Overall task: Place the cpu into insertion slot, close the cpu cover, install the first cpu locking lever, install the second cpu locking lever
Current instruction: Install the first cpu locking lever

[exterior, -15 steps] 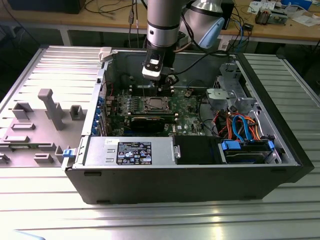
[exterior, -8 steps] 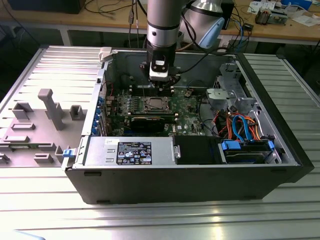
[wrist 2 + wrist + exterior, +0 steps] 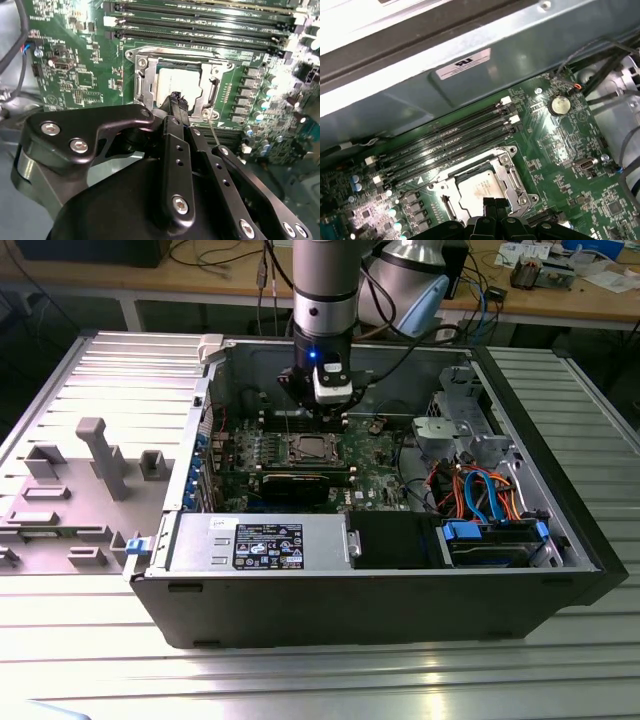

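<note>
the tool point(image 3: 175, 99) is held just above the cpu point(image 3: 170, 80), fingertips point(image 3: 490, 203) pressed together with nothing gripped; the cpu is framed by the flat-lying cpu cover point(image 3: 143, 85).

place: robotics and electronics workshop-lab | evidence: open computer tower case point(image 3: 400, 585) lying on a ribbed metal table point(image 3: 320, 680) | robot arm point(image 3: 325, 290) over its green motherboard point(image 3: 383, 480) | grey jig blocks point(image 3: 100, 455) alongside | wooden table point(image 3: 570, 302) behind, strewn with cables point(image 3: 215, 255) and loose electronics point(image 3: 540, 272)

Arm point(image 3: 325, 295) vert., wrist pointing straight down; end effector point(image 3: 176, 100) w/ fingertips point(image 3: 489, 205) pressed together.
</note>
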`<state>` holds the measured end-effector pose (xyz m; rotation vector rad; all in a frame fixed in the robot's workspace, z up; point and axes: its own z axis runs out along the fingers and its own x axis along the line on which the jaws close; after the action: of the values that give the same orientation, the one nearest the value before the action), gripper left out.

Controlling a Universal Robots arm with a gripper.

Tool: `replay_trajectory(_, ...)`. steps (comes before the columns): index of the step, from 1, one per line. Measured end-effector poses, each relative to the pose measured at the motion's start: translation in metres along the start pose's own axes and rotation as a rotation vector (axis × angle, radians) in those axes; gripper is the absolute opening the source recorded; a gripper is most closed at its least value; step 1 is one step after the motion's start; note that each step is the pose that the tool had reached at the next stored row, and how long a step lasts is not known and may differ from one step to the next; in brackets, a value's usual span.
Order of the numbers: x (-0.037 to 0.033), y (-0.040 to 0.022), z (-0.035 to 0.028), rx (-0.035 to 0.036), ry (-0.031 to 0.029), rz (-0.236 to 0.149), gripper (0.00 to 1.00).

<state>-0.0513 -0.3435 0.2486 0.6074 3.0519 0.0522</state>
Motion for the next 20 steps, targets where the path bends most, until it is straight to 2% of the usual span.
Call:
replay_trajectory(2,0.0,0.0,0.0001,-0.0006,0.0012,-0.031,0.11)
replay_trajectory(3,0.0,0.0,0.0003,-0.0016,0.0024,-0.064,0.11)
replay_trajectory(9,0.0,0.0,0.0002,-0.0017,0.0028,-0.073,0.11)
replay_trajectory(13,0.0,0.0,0.0003,-0.0038,0.0065,-0.167,0.11)
replay_trajectory(17,0.0,0.0,0.0005,-0.0054,0.009,-0.235,0.11)
replay_trajectory(20,0.0,0.0,0.0008,-0.0071,0.0122,-0.315,0.11)
